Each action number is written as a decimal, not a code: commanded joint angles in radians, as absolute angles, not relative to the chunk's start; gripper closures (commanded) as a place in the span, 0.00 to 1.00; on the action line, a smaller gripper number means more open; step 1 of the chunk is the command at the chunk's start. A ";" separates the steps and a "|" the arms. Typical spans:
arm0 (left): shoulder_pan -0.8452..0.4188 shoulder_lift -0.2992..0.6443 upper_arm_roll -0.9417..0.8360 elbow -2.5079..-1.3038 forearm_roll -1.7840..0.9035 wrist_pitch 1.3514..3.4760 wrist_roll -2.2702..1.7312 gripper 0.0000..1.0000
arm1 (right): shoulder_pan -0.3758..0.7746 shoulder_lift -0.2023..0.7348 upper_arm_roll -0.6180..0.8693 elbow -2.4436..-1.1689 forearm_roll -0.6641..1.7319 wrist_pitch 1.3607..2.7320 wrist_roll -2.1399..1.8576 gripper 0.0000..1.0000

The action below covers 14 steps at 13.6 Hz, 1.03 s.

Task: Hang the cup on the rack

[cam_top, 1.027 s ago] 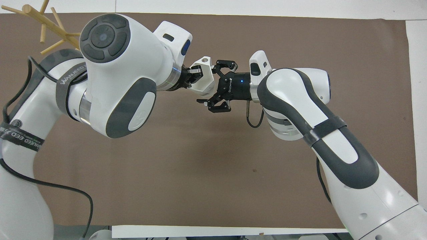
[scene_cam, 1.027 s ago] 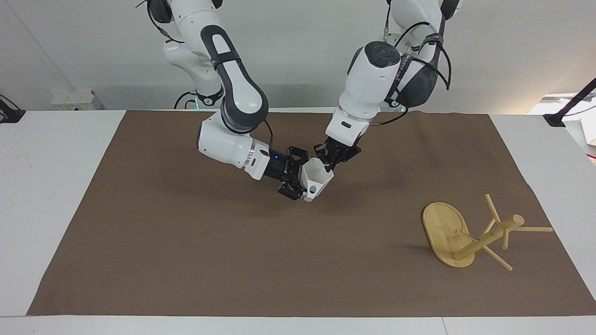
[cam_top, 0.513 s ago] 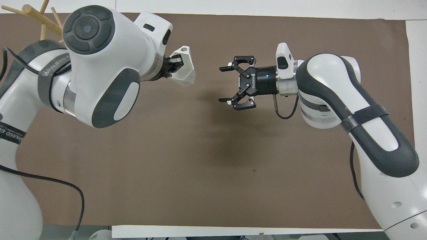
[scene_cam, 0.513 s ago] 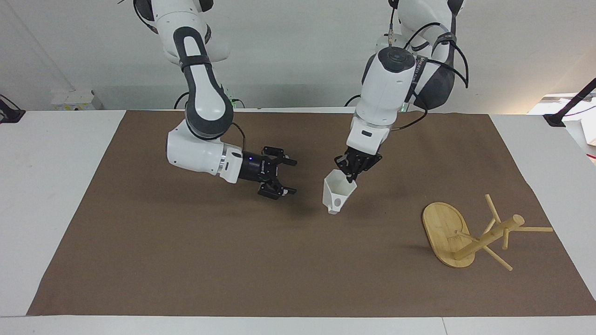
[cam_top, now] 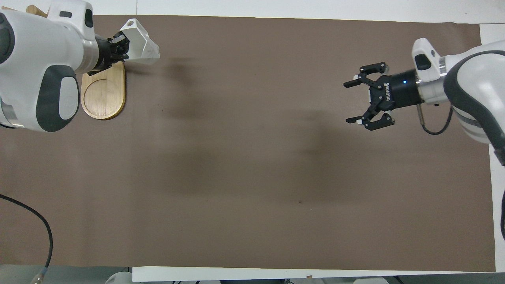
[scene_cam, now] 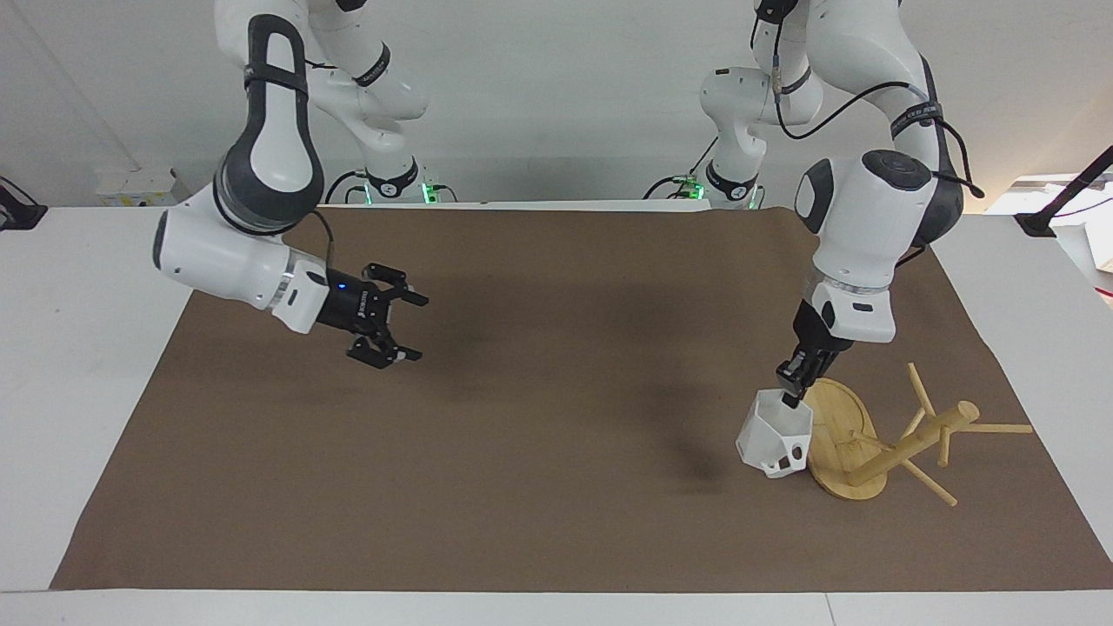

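The white faceted cup (scene_cam: 772, 442) hangs by its rim from my left gripper (scene_cam: 792, 396), which is shut on it. The cup is tilted, with its small looped handle well above the mat and right beside the rack's oval base. The bamboo rack (scene_cam: 904, 448) stands upright at the left arm's end, its base (scene_cam: 830, 417) flat on the mat and its post and pegs up in the air. In the overhead view the left gripper (cam_top: 121, 42) is over the end of the base (cam_top: 103, 92) and the cup sticks out past it to the right. My right gripper (scene_cam: 417, 328) is open and empty above the mat at the right arm's end; it also shows in the overhead view (cam_top: 348, 102).
A brown mat (scene_cam: 539, 452) covers most of the white table (scene_cam: 78, 348). A black clamp stand (scene_cam: 1065, 200) sits off the mat at the left arm's end.
The left gripper has carried the cup from the middle of the mat to the upright rack's base. The right gripper, open, has drawn back toward its own end.
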State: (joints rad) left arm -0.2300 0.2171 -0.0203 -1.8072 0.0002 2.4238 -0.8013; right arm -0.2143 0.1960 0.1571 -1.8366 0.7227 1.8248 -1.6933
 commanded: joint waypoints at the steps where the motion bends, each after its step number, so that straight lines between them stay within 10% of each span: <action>1: -0.201 0.126 -0.032 -1.968 -0.027 2.545 -0.816 1.00 | -0.299 0.196 0.166 -1.798 0.544 1.778 -1.367 0.00; 8: -0.155 0.055 -0.031 -2.040 -0.066 2.594 -0.818 1.00 | -0.361 0.097 0.153 -1.655 0.134 1.614 -0.750 0.00; 14: -0.120 0.029 -0.031 -2.101 -0.080 2.603 -0.818 1.00 | -0.192 0.040 0.105 -1.479 -0.015 1.399 -0.252 0.00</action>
State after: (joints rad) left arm -0.1344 0.0764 -0.0207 -2.0327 -0.0658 2.5643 -0.8116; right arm -0.2702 0.0382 0.1522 -1.5232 0.0259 1.4510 -0.3421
